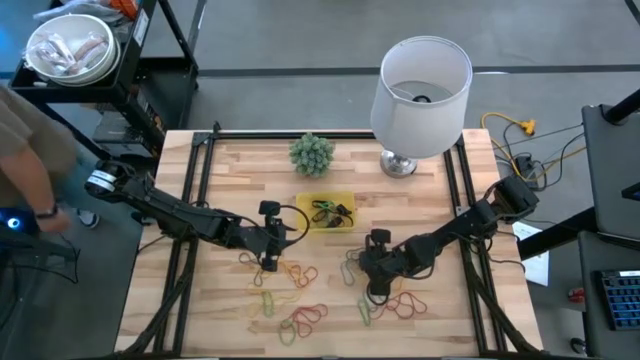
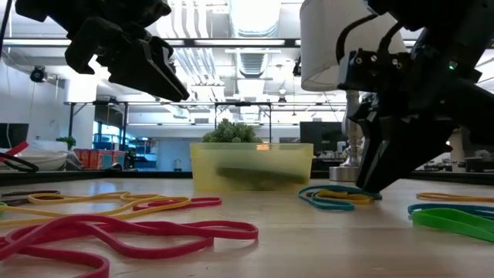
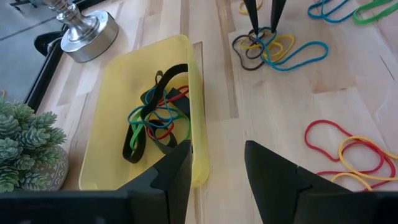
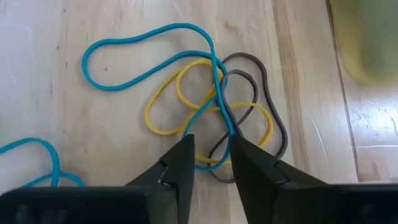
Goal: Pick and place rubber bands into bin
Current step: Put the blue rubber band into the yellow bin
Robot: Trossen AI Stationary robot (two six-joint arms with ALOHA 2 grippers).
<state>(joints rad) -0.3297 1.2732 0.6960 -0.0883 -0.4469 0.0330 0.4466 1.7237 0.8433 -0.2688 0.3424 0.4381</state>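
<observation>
The yellow bin [image 1: 327,211] [image 3: 112,93] holds several bands: black, green, blue and red. My left gripper [image 1: 285,238] [image 3: 217,158] is open and empty, raised over the table beside the bin's near left corner. My right gripper [image 1: 366,272] [image 4: 211,146] is open a little and points down. Its tips stand either side of a tangle of teal, yellow and grey-brown rubber bands [image 4: 214,99] [image 3: 267,46] [image 2: 340,197] lying flat on the wood. More loose bands [image 1: 290,300] lie across the near half of the table. My right gripper comes from above, its fingertips [image 4: 239,146] down at the table on either side of the teal band's crossing [image 4: 221,118]. The band runs up to one fingertip, but whether it is touched I cannot tell.
A white lamp [image 1: 420,90] with a metal base [image 3: 87,31] and a small green plant [image 1: 312,153] stand at the far edge. A white bowl [image 1: 70,50] sits off the table's far left. A person [image 1: 20,160] is at the left. Black rails [image 1: 195,200] border the table.
</observation>
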